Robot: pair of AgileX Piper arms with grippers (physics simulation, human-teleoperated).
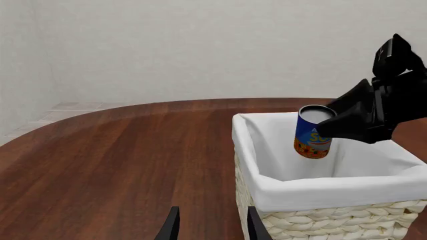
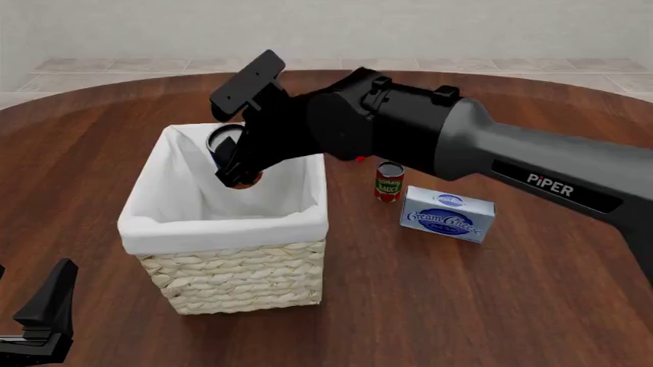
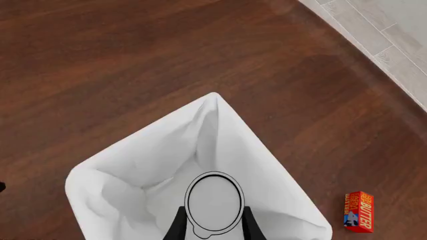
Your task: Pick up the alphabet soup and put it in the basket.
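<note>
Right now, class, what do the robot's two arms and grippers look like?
The right arm has a grey forearm marked PiPER in white, with chunky black joints near its gripper. The left gripper shows only two thin, flat black fingers. No cables are visible.

Open basket (image 2: pixel 219 229) mouth below the right tool (image 2: pixel 237 164); red can (image 2: pixel 389 182) and cream cheese box (image 2: pixel 447 214) well aside.
</note>
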